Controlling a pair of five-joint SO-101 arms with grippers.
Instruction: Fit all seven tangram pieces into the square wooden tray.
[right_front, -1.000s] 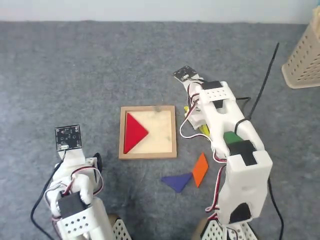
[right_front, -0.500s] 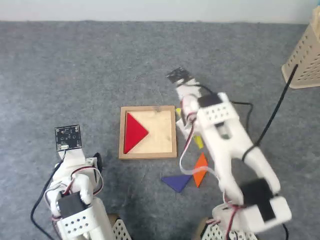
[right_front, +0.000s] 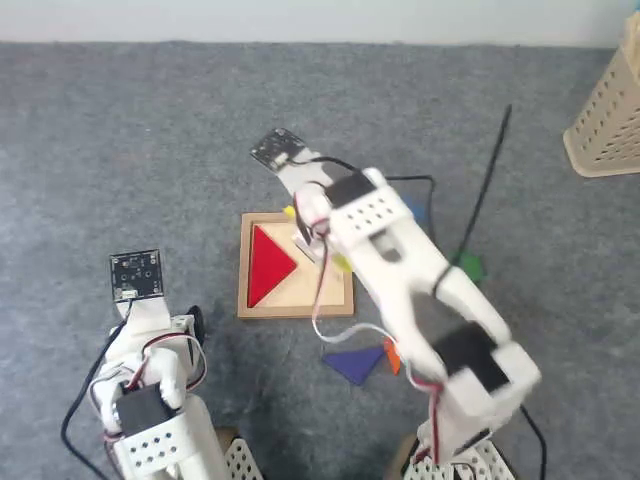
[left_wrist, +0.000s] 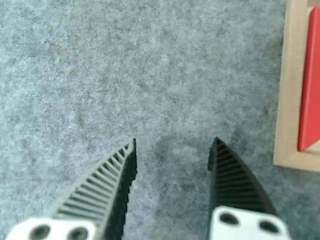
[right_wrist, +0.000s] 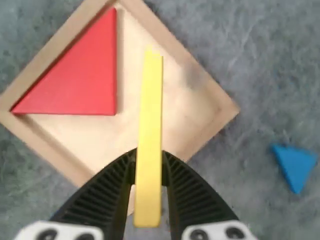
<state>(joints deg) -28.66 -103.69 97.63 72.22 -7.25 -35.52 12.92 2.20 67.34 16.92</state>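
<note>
The square wooden tray (right_front: 296, 311) lies mid-table with a red triangle (right_front: 268, 264) in its left half. My right gripper (right_front: 312, 238) hangs over the tray, shut on a yellow piece (right_wrist: 149, 150) held on edge above the tray's bare floor (right_wrist: 180, 95), beside the red triangle (right_wrist: 82, 80). A blue triangle (right_wrist: 295, 165) lies on the carpet outside the tray. A purple triangle (right_front: 355, 362), an orange piece (right_front: 390, 353) partly under the arm, and a green piece (right_front: 468, 267) also lie on the carpet. My left gripper (left_wrist: 172, 150) is open over bare carpet, left of the tray's rim (left_wrist: 287, 100).
A woven basket (right_front: 610, 110) stands at the far right edge. The right arm's cable (right_front: 490, 180) rises from the arm to the right of the tray. Open carpet stretches to the left of and behind the tray.
The right arm has swung left from beside the tray's right edge to over the tray, carrying the yellow piece. The green piece is now uncovered. The left arm has not moved.
</note>
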